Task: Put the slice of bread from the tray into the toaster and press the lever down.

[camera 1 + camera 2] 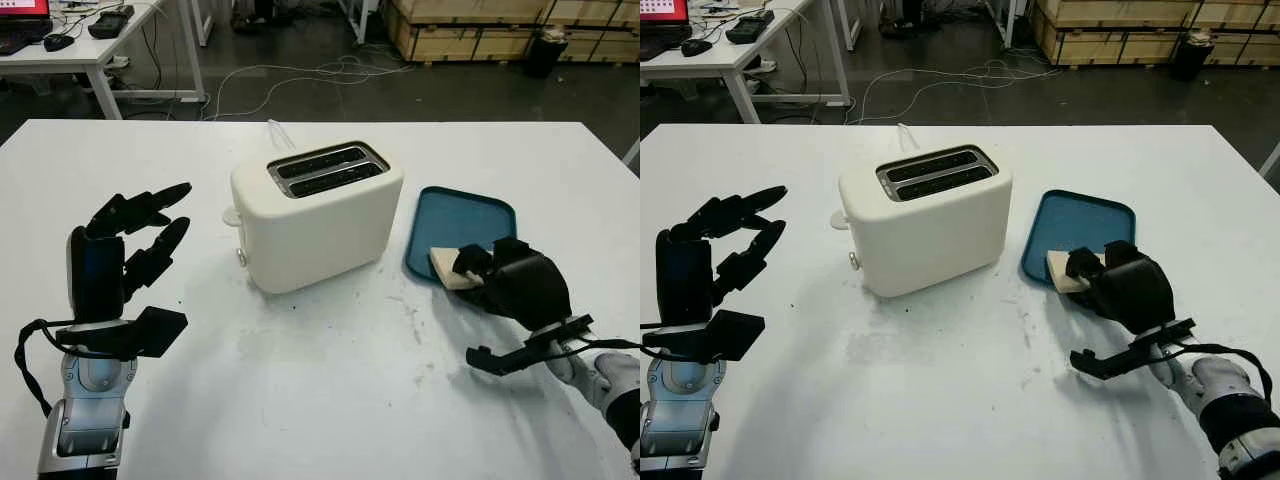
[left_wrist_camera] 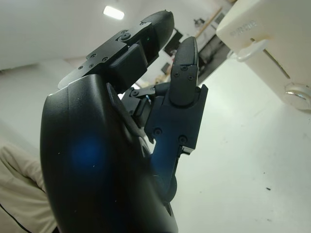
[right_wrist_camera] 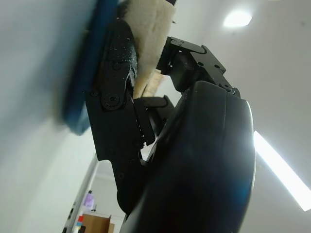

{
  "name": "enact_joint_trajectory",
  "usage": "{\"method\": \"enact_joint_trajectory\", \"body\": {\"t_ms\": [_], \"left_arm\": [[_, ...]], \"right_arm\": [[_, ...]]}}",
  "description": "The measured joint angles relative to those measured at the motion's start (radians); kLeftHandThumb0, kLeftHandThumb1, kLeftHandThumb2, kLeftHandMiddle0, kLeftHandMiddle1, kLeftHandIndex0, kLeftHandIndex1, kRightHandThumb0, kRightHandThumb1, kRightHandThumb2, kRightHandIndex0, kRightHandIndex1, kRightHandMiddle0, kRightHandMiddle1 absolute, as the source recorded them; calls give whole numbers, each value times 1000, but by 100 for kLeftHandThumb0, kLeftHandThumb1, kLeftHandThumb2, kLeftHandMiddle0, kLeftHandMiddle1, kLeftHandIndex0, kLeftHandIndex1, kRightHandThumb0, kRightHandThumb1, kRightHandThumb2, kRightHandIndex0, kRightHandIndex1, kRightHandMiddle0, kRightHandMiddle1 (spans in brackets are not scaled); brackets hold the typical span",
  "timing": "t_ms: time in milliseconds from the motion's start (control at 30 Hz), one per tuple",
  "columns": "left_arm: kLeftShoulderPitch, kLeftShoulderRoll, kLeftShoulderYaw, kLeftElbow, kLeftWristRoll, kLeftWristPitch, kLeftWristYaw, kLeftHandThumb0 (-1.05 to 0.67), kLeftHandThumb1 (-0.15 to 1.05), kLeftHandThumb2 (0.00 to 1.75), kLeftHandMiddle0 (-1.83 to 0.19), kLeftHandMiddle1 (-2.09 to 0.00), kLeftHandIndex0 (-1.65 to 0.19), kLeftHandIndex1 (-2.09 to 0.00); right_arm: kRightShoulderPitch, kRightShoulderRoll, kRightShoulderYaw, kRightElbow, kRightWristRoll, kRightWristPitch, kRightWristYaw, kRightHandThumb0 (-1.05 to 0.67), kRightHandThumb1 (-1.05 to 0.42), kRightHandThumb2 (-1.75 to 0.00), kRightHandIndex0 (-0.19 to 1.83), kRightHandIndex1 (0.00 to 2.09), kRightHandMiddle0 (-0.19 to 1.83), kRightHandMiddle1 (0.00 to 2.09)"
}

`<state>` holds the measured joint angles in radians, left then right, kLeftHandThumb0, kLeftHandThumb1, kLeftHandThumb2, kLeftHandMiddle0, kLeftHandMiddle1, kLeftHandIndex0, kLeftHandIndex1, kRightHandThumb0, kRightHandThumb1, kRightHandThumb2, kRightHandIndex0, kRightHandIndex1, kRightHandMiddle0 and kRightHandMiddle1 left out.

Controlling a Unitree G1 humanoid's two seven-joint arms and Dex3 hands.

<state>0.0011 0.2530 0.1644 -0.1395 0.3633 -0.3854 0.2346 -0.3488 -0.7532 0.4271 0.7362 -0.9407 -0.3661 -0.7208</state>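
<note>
A dark floor (image 1: pixel 300 90) strewn with cables (image 1: pixel 300 75) is seen beyond the white worktop (image 1: pixel 330 400); a white desk (image 1: pixel 90 50) and wooden crates (image 1: pixel 480 30) are placed behind.

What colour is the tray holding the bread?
Blue; the tray shows best in the left eye view.

Head stereo pair: both eyes look fwd and down over the white worktop (image 1: pixel 330 400), toaster (image 1: pixel 318 215) near mid-frame; viewpoints offset slightly, toaster sits further left in right eye view. Shared: toaster, tray (image 1: pixel 1080 232) beside it, both hands. Left wrist cam: v. close behind left hand (image 2: pixel 160 92), facing toaster's lever end. Right wrist cam: v. close to right hand (image 3: pixel 146 87), low at tray edge, facing up twd ceiling lights.
</note>
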Motion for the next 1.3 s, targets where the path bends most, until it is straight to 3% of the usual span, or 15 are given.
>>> {"method": "enact_joint_trajectory", "body": {"t_ms": [267,667,767,900,1100,1300], "left_arm": [[0,-1,0,0,0,2,0,-25,92,16,-61,-129,-99,-2],[0,-1,0,-3,0,11,0,-25,92,16,-62,-123,-99,-2],[0,-1,0,-2,-1,10,0,-25,92,16,-62,-122,-99,-1],[0,-1,0,-1,-2,10,-1,-27,92,16,-63,-122,-99,-1],[-2,-1,-2,2,-2,6,-7,-28,92,17,-65,-122,-100,-2],[-2,3,-4,14,10,-6,-3,-28,92,18,-66,-126,-99,-1]], "right_arm": [[-26,-7,-43,0,52,-77,40,-60,-92,-64,90,175,41,175],[-35,-26,-80,-39,71,-86,162,-55,-92,-67,84,175,39,175],[-73,-31,-119,-12,150,-143,220,-55,-92,-65,82,175,38,175],[-171,-49,-170,27,247,-214,340,-63,-92,-69,80,175,41,175],[-399,-73,-204,121,322,-270,509,-62,-92,-56,82,175,52,174],[-612,-29,-222,244,439,-332,710,-61,-92,-48,90,175,63,175]]}}
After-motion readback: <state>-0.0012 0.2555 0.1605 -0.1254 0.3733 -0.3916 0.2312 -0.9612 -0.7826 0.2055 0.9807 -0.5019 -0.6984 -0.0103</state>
